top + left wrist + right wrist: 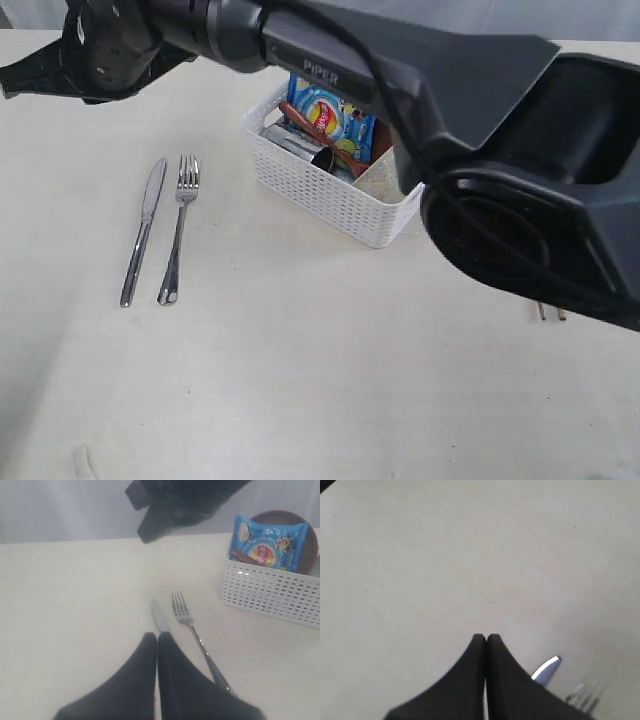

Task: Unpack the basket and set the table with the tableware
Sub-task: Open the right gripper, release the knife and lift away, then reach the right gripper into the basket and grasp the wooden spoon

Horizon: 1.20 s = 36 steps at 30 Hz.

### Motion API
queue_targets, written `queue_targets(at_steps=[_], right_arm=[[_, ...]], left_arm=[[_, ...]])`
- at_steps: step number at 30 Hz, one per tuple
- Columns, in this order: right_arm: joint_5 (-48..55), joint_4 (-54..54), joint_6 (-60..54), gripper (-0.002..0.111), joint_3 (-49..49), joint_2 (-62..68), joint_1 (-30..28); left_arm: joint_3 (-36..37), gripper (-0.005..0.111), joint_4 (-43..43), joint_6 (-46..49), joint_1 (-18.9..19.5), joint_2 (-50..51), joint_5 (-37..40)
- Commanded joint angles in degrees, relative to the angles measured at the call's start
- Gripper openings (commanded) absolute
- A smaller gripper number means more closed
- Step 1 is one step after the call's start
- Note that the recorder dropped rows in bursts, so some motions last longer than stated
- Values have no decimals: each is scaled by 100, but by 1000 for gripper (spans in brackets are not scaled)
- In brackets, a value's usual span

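A steel knife (143,232) and fork (177,230) lie side by side on the cream table (300,380), left of the white basket (330,195). Inside the basket are a blue chip bag (330,112), a reddish wooden spoon (318,128), a steel cup (322,158) and a pale bowl (384,174); the brown plate (286,516) stands behind the bag. Chopstick ends (550,312) show under the arm at the right. My right gripper (486,637) is shut and empty, reaching across beyond the knife tip (547,668). My left gripper (157,636) is shut and empty in front of the cutlery.
The right arm's black body (480,130) crosses the exterior view from the right to the upper left and hides part of the basket and the table's right side. Bare tabletop lies in front of the cutlery and basket.
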Motion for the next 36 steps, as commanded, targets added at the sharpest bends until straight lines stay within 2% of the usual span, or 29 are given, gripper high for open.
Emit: queue_targets(at_steps=[1,9,14,19,29,36], right_arm=[[1204,-236,-650,0,-31,-470,26],[1682,-394,-1479,0,-31,-1212,176],[2436,-405,-1969,0,-31,-1444,165],[2449,-379,-1891,0,175,-1735,141],[2137,-599,-1724,0,1056,-2513,113],[1653,-1242,-1404,0,2428,-3114,20]], left_arm=[[18,0,24,-17,-33,-19,-12],[18,0,24,-17,-33,-19,-12],[18,0,-7,-16,-33,-19,-12],[18,0,-7,-16,-33,-19,-12],[18,0,-7,-16,-33,-19,-12],[18,0,-7,-16,-33,-19,-12]])
